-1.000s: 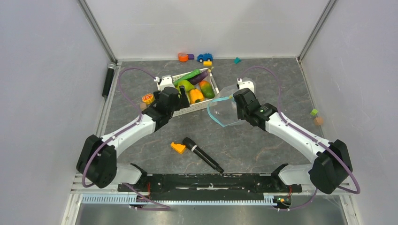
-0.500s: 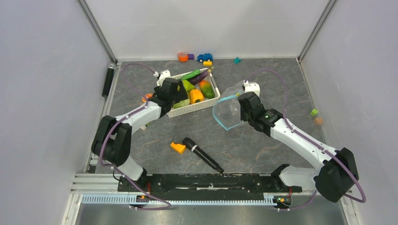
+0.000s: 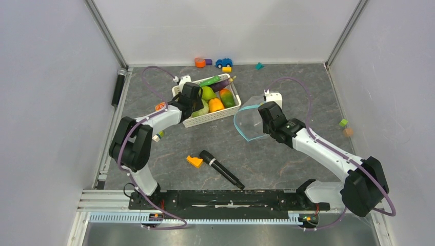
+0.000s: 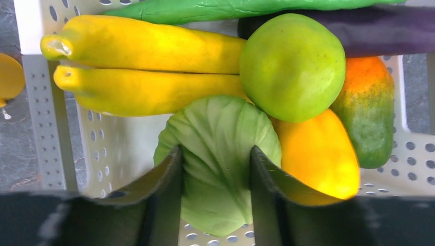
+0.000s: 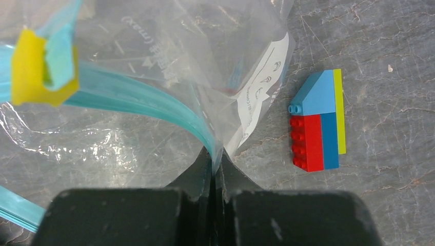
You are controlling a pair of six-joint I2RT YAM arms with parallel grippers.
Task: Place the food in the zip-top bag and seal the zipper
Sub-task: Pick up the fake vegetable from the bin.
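Observation:
The food lies in a white slotted basket (image 3: pixel 213 120): a green cabbage (image 4: pixel 220 123), yellow bananas (image 4: pixel 143 66), a green pear (image 4: pixel 292 66), an orange-yellow pepper (image 4: pixel 318 154), a cucumber (image 4: pixel 231 9) and a purple eggplant (image 4: pixel 379 31). My left gripper (image 4: pixel 215 151) reaches into the basket, and its fingers are part-open above the cabbage. To the right, the clear zip-top bag (image 3: pixel 249 123) hangs over the table, held by my right gripper (image 5: pixel 215 154), which is shut on the light-blue zipper (image 5: pixel 138 97) at the mouth edge. The bag's mouth gapes towards the basket.
A black microphone (image 3: pixel 221 169) and an orange piece (image 3: pixel 194 161) lie at centre front. A second microphone (image 3: pixel 118 87) lies along the left wall. Small toys (image 3: pixel 223 63) line the back edge. A red-and-blue block (image 5: pixel 315 123) sits right of the bag.
My left arm has reached further into the basket and its jaws have partly closed from wide open above the cabbage. The right arm has shifted slightly, still holding the bag.

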